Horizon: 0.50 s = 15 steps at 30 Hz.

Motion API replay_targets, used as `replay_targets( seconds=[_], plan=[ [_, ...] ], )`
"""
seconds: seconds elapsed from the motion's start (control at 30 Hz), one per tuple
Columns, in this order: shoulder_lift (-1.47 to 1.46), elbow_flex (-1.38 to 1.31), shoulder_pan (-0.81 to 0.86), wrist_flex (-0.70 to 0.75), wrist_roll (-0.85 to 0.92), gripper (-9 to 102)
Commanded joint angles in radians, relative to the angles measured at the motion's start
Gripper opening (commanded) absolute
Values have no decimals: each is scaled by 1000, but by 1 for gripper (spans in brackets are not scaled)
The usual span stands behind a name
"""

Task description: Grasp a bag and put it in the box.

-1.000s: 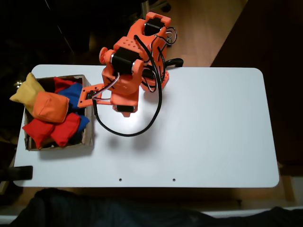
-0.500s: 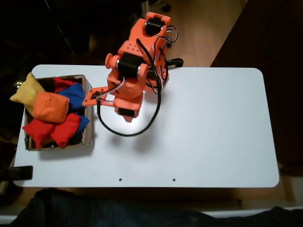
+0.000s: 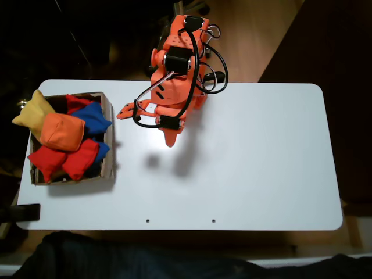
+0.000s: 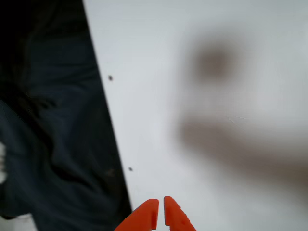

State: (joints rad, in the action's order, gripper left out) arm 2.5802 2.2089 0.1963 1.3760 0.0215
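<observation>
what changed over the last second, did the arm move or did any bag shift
The arm swung away from the box toward the middle of the table in the fixed view; its tool now points down the frame over bare tabletop. In the wrist view the tool is shut and holds nothing. The orange bag stayed on the pile in the box, and the other beanbags did not shift.

Fixed view: top-down, far enough to frame whole white surface (image 3: 261, 163), arm base at 12 o'clock. Wrist view: rides arm, close over surface, blurred, fingers (image 4: 150, 215) at 6 o'clock. Shared: surface edge with two small holes (image 3: 147, 221).
</observation>
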Motion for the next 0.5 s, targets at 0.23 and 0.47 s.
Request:
replay_targets(
  seconds=[0.23, 0.47],
  plan=[
    [67, 83, -52, -48, -3, 0],
    [215, 204, -84, -87, -32, 0]
  ],
)
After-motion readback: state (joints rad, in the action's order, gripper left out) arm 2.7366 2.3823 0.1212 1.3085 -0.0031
